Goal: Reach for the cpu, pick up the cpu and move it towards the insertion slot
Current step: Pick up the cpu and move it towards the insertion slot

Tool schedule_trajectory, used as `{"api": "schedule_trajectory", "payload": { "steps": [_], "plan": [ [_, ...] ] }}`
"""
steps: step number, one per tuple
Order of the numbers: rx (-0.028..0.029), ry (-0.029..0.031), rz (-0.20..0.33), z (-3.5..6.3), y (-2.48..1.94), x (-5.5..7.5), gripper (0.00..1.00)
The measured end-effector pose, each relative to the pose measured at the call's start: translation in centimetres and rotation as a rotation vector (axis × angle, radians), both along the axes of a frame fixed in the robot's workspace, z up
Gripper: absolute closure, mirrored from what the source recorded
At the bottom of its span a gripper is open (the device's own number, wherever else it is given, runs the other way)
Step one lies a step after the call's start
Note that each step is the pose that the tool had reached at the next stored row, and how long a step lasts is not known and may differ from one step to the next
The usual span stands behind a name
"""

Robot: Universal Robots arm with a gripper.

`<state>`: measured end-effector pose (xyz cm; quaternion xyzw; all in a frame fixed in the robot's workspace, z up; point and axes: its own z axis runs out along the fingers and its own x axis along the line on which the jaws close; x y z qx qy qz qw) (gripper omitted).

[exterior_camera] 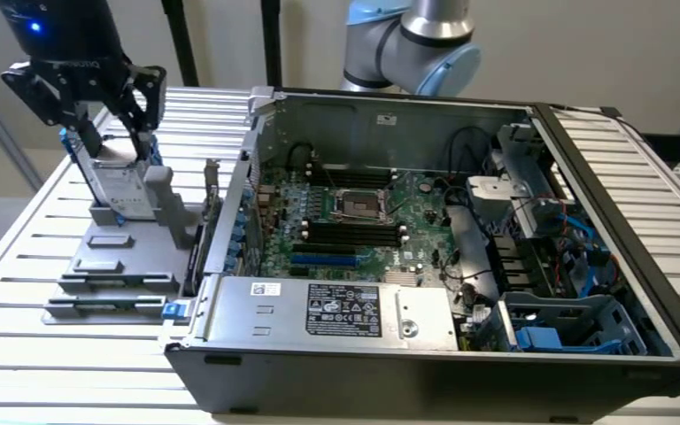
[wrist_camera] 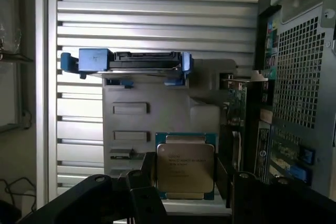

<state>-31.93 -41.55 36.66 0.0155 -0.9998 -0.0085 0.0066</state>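
Your gripper (exterior_camera: 104, 140) hangs over the grey tray (exterior_camera: 104, 266) at the exterior view's left, just by the upright silver drive (exterior_camera: 121, 186). The open computer case (exterior_camera: 435, 376) sits beside the tray on the slatted table (exterior_camera: 33, 354). The square slot (exterior_camera: 358, 204) lies on the green board (exterior_camera: 417, 212) inside.

An open black computer case (exterior_camera: 435, 381) lies on a slatted metal table (exterior_camera: 33, 354). Inside it, a silver power supply (exterior_camera: 328, 310) sits along the near wall, and a drive cage (exterior_camera: 576, 314) with blue parts fills the corner toward the exterior view's right. Beside the case, on the exterior view's left, a hard drive (exterior_camera: 121, 181) with 2 blue rails stands upright on a grey fixture (exterior_camera: 116, 266).
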Motion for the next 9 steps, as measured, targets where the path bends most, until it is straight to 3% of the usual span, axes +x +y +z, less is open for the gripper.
{"api": "schedule_trajectory", "payload": {
  "steps": [3, 9],
  "plan": [
    [0.0073, 0.0011, 0.000, 0.80, 0.00, 1.3, 0.45],
    [0.0314, 0.0013, 0.000, 1.55, 0.00, 4.1, 0.45]
  ]
}}
